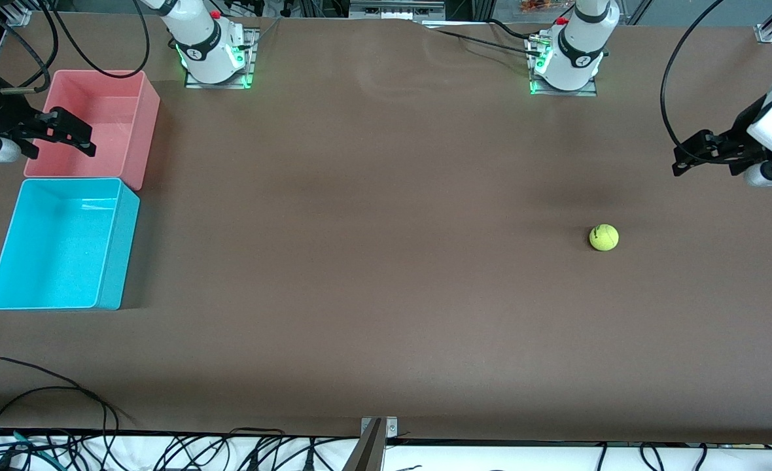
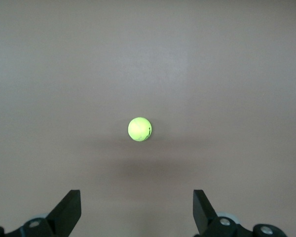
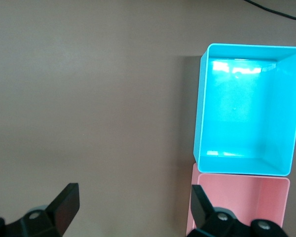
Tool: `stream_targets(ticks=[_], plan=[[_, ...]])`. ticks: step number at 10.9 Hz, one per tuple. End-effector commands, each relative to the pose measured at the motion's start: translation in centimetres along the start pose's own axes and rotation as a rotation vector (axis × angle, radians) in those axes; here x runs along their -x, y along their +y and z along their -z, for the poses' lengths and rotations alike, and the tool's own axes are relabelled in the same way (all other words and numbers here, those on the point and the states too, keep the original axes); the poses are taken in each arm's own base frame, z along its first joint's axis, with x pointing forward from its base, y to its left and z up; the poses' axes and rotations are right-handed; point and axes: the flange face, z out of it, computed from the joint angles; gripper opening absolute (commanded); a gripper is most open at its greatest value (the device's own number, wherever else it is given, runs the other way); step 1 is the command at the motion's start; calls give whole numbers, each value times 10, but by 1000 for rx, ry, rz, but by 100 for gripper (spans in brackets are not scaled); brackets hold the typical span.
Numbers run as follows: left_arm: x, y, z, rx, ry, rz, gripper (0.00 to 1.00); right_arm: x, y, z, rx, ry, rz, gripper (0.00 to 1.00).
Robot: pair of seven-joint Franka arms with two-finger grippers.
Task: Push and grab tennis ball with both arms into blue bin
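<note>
blue bin (image 1: 65, 243): nearest item to the front camera, at the right arm's end of the table; nothing is seen inside it.
tennis ball (image 1: 603, 237): found on the bare table (image 1: 373, 261) toward the left arm's end, slightly farther from the camera than the blue bin and well apart from it; untouched.
pink bin (image 1: 95, 121): set just beside the blue bin, farther from the camera; nothing seen inside.
left gripper (image 1: 690, 154): held up near the table's edge at the left arm's end, fingers spread wide, nothing gripped; the ball is centred ahead of it in the left wrist view.
right gripper (image 1: 69, 134): held over the pink bin's edge, fingers spread wide, nothing gripped.
handling: ball judged light, fuzzy, slightly springy, not fragile; free rolling is expected at any push, so a nudge low and through the centre is advised. For a grab, fingers are best placed across the widest part; felt should give decent friction.
markings: a dark printed mark is seen on the ball; it cannot be read. No other legible writing.
</note>
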Motion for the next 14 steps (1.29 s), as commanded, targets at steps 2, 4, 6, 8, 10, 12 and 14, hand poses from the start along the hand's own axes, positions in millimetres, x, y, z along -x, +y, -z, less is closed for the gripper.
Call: stream_targets(ticks=[2, 4, 6, 8, 10, 12, 14], plan=[[9, -26, -53, 6, 34, 49, 100, 0, -3, 7, -8, -1, -8, 100], [7, -29, -53, -16, 41, 44, 100, 0, -3, 7, -8, -1, -8, 100], [-4, -31, -75, -25, 13, 41, 100, 0, -3, 7, -8, -1, -8, 100], [-8, -40, -88, -25, -8, 45, 100, 0, -3, 7, -8, -1, -8, 100], [-16, -38, -114, -22, -7, 40, 100, 0, -3, 7, -8, -1, -8, 100], [-26, -34, -127, -22, 40, 31, 100, 0, -3, 7, -8, -1, -8, 100], [-27, -33, -141, -21, 46, 28, 100, 0, -3, 7, -8, -1, -8, 100]])
